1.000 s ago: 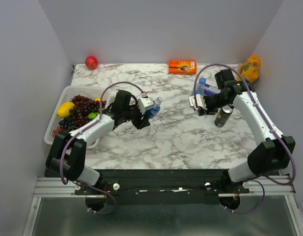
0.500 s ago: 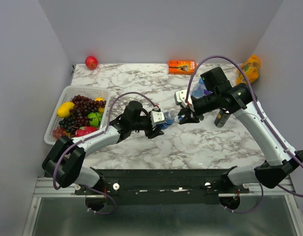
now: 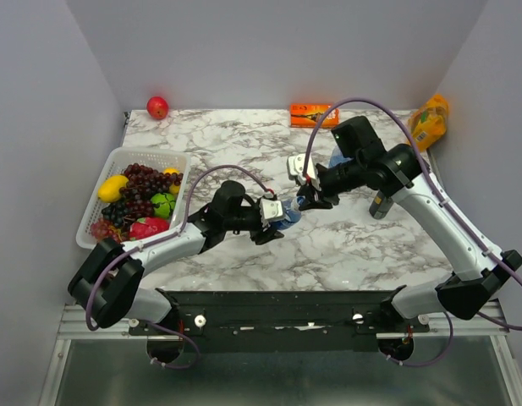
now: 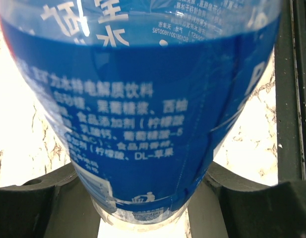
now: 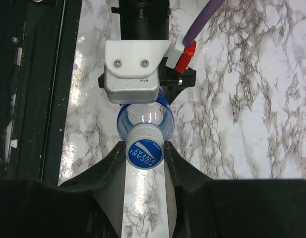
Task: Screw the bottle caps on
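Blue cap (image 5: 144, 152): printed POCARI SWEAT, nipped by its rim between my right fingers (image 3: 309, 198) and set end-on at the bottle's mouth. I cannot tell whether it is threaded on.
Bottle (image 4: 148, 124): clear plastic with a blue label, held roughly upright over the middle of the desk (image 3: 235, 139), neck towards my right arm.
Left fingers (image 3: 276, 222): clenched on the bottle's labelled body, one to each side.
Second bottle (image 3: 337, 159): only a blue patch behind my right arm, towards the far right corner.
Can (image 3: 379, 204): dark, near the right edge.
Basket (image 3: 151, 153): white, at the left edge, filled with grapes and other fruit.
Apple (image 3: 157, 107): red, in the far left corner.
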`<state>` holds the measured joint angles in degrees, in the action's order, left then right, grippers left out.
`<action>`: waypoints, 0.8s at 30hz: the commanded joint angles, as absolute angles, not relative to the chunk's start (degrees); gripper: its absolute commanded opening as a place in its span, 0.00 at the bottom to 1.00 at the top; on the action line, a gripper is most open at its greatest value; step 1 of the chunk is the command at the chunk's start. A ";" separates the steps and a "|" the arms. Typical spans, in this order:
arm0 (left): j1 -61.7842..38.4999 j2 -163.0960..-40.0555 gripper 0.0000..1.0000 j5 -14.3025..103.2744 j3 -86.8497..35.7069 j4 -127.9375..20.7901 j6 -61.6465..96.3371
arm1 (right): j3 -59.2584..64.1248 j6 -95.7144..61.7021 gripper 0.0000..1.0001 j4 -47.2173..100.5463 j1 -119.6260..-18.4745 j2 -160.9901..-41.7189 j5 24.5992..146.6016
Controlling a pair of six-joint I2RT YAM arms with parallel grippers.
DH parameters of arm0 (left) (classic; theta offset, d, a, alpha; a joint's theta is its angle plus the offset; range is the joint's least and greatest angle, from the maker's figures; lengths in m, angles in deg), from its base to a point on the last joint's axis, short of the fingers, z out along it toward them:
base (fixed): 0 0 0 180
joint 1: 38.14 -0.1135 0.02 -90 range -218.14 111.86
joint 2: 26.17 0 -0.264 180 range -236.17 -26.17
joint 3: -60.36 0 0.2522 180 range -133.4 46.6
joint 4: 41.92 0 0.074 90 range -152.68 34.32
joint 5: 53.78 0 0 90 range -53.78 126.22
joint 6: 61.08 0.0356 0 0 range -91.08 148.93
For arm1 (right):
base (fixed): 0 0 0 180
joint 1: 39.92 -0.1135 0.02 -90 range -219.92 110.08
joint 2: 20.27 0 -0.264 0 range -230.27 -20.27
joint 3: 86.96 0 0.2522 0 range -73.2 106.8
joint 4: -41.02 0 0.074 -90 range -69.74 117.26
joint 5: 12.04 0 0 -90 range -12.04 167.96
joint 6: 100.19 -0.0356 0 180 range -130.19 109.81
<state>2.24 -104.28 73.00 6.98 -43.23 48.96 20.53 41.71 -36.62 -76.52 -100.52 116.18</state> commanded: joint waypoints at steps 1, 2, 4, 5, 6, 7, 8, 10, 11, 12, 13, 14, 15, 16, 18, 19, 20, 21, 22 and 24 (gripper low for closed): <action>2.73 -101.67 0.00 74.46 8.97 -38.81 48.53 | 20.14 42.28 0.25 -36.81 -78.33 -101.40 112.33; 2.73 -101.32 0.00 74.20 9.24 -38.54 48.35 | 20.05 42.19 0.25 -36.99 -78.42 -101.31 112.15; 2.73 -100.70 0.00 73.67 10.12 -37.49 48.00 | 20.05 41.49 0.25 -37.60 -78.60 -101.66 111.89; 2.73 -100.44 0.00 73.58 10.38 -37.31 48.00 | 20.14 41.14 0.25 -37.95 -78.60 -101.75 111.71; 2.73 -99.92 0.00 73.32 10.65 -37.13 47.91 | 20.31 40.88 0.25 -38.30 -78.60 -101.92 111.19; 2.73 -99.65 0.00 73.05 11.26 -36.96 47.91 | 20.58 40.96 0.25 -39.35 -78.60 -102.27 111.27; 2.73 -99.39 0.00 73.05 11.61 -36.61 47.91 | 20.84 41.05 0.25 -39.71 -78.60 -102.45 111.27; 2.73 -98.86 0.00 72.96 12.05 -36.17 48.17 | 21.54 40.87 0.25 -40.85 -78.68 -103.15 111.27; 2.73 -98.77 0.00 72.70 12.06 -36.08 48.43 | 21.98 41.13 0.25 -41.46 -78.68 -103.42 111.44; 2.73 -98.77 0.00 72.70 12.14 -35.56 48.44 | 22.42 41.83 0.25 -42.08 -78.77 -103.68 111.88; 2.64 -98.77 0.00 72.70 12.32 -35.46 48.35 | 23.12 42.54 0.25 -43.83 -78.95 -104.03 112.15; 2.73 -98.85 0.00 72.61 12.32 -35.20 48.44 | 23.91 43.24 0.26 -44.45 -79.12 -104.47 112.24; 2.73 -98.94 0.00 72.61 12.32 -34.94 48.26 | 24.18 43.68 0.26 -44.72 -79.56 -104.56 111.98; 2.73 -99.03 0.00 72.70 12.32 -34.85 48.26 | 24.53 43.60 0.26 -44.81 -79.82 -104.65 111.97; 2.73 -99.12 0.00 72.70 12.32 -34.41 47.74 | 25.15 43.69 0.26 -44.90 -80.26 -104.74 112.32; 2.73 -99.12 0.00 72.61 12.32 -34.23 47.47 | 25.24 43.60 0.26 -45.25 -80.53 -104.82 112.50; 2.73 -99.12 0.00 72.52 12.23 -34.15 47.30 | 25.32 43.68 0.26 -45.42 -80.79 -104.82 112.59; 2.73 -99.03 0.00 72.52 12.23 -33.97 47.03 | 25.06 43.69 0.26 -45.51 -81.14 -104.56 113.11; 2.73 -99.03 0.00 72.35 12.41 -33.88 46.86 | 24.80 43.77 0.27 -45.69 -81.41 -104.47 113.38; 2.73 -98.86 0.00 72.43 12.32 -33.71 46.42 | 23.66 43.60 0.27 -45.60 -82.02 -104.04 113.82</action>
